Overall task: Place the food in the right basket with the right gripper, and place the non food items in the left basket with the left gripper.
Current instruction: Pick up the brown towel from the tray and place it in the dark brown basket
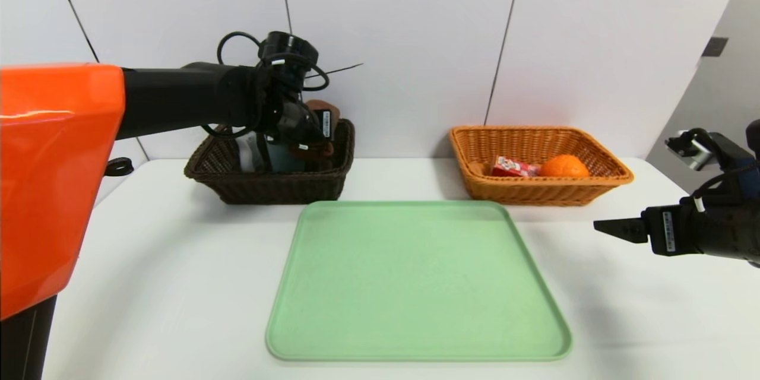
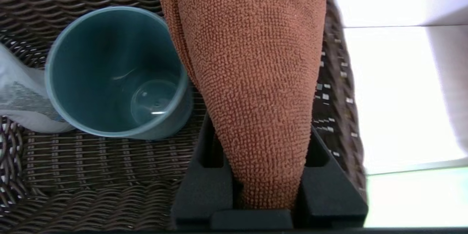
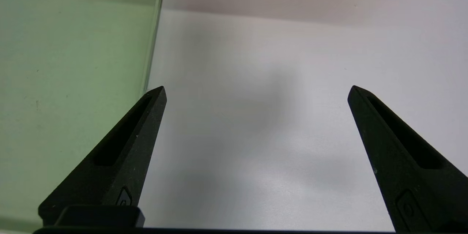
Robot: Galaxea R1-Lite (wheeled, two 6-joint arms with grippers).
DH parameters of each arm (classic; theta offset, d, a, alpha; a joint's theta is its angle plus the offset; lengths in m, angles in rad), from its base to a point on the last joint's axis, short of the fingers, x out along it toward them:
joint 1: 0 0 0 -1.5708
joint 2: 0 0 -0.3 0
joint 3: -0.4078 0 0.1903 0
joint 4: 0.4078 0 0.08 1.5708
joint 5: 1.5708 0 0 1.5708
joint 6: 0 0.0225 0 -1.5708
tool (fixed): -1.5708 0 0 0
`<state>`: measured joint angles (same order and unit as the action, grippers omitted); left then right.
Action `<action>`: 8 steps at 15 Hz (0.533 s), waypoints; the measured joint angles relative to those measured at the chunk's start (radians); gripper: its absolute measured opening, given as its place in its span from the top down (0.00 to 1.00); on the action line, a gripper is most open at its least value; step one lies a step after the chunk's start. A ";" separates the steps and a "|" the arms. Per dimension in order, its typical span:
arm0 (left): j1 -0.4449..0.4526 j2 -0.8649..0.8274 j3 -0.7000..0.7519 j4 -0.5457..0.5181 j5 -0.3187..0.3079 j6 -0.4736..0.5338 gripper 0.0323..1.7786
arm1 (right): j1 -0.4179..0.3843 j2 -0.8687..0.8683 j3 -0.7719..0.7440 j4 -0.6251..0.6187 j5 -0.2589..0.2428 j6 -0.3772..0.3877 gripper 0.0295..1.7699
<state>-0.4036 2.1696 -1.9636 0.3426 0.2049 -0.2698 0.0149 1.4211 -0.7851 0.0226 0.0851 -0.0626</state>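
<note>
My left claw [image 2: 268, 186] pinched the brown cloth [image 2: 256, 80] over the dark basket [image 1: 273, 190], beside the cup [image 2: 117, 73]. My right claw [image 3: 257, 93] stood spread, parked above the tabletop [image 3: 256, 135]. The orange [image 1: 564, 166] and red box [image 1: 512, 167] lay in the right basket [image 1: 543, 196]; only the cloth's release seemed left.
</note>
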 joint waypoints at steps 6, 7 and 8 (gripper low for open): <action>0.001 0.008 0.005 -0.003 0.003 0.004 0.64 | 0.000 -0.006 0.000 0.000 0.000 -0.001 0.03; 0.000 0.011 0.006 -0.004 0.002 0.003 0.57 | 0.000 -0.006 0.000 0.000 -0.001 -0.001 0.03; -0.001 0.013 0.006 -0.004 0.002 0.001 0.50 | 0.000 -0.007 0.000 0.000 -0.001 -0.001 0.03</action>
<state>-0.4045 2.1830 -1.9574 0.3381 0.2072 -0.2689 0.0147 1.4143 -0.7855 0.0230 0.0845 -0.0638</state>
